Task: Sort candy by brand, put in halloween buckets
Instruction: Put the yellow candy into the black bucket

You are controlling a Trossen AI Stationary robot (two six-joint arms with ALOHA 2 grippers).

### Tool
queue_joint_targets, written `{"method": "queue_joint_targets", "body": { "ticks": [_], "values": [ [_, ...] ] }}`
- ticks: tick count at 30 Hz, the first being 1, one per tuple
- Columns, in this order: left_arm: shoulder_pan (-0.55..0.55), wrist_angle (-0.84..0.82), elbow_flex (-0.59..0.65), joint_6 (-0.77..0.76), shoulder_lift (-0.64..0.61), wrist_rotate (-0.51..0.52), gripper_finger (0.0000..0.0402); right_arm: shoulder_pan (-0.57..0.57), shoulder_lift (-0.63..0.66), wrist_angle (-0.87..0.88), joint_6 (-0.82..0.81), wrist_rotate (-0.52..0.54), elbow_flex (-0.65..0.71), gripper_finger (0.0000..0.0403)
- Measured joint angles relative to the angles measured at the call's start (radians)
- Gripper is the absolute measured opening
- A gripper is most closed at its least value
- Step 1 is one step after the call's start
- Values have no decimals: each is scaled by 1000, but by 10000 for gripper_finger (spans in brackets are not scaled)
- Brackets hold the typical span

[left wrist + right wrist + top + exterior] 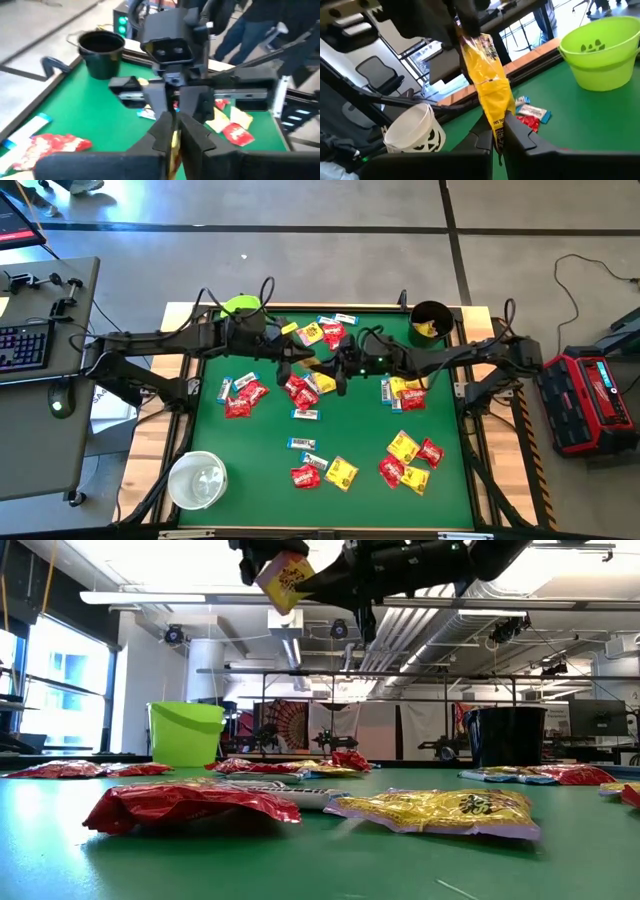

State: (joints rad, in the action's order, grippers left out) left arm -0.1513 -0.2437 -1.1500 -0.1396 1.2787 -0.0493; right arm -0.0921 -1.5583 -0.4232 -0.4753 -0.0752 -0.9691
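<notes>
Candy: one yellow packet (487,85) hangs in mid-air over the middle of the table (260,450), stretched between both grippers; the rest lies loose on the green top
Left gripper (172,120): fingers pressed together on the packet's upper end; a strip of yellow shows between them
Right gripper (499,130): fingers clamped on the packet's lower end, facing the left gripper nose to nose
Why held so: this looks like a handover; the black bucket (445,310) already holds yellow candy and sits at the right arm's far corner, so passing the packet to the right arm suits that reach
Next need: the left fingers must let go before the right arm pulls away, or the wrapper may tear or slip
Buckets: three; green bucket (240,302) at the far left corner, black at the far right, white bucket (180,470) at the near left; each sits at a table corner, which leaves the middle free for picking
Red packets (238,408): about ten on the table, in scattered clusters
Yellow packets: about six on the table, plus the held one
White-and-blue bars (301,444): about ten; some overlap other pieces, so the count is rough
Sorting: mostly undone, judging by the candy left on the table
</notes>
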Motion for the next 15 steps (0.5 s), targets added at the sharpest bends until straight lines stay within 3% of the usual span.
{"method": "queue_joint_targets", "body": {
  "ticks": [7, 11, 15],
  "values": [
    [-2, -3, 0, 19, -56, 63, 91, -2, 82, 110, 9, 85, 0, 5],
    [-2, -16, 0, 21, -88, 147, 123, -22, 151, 268, 5, 176, 0, 5],
    [-2, -25, 12, 21, -104, 164, 143, -64, 230, 458, -29, 282, 0, 5]
  ]
}}
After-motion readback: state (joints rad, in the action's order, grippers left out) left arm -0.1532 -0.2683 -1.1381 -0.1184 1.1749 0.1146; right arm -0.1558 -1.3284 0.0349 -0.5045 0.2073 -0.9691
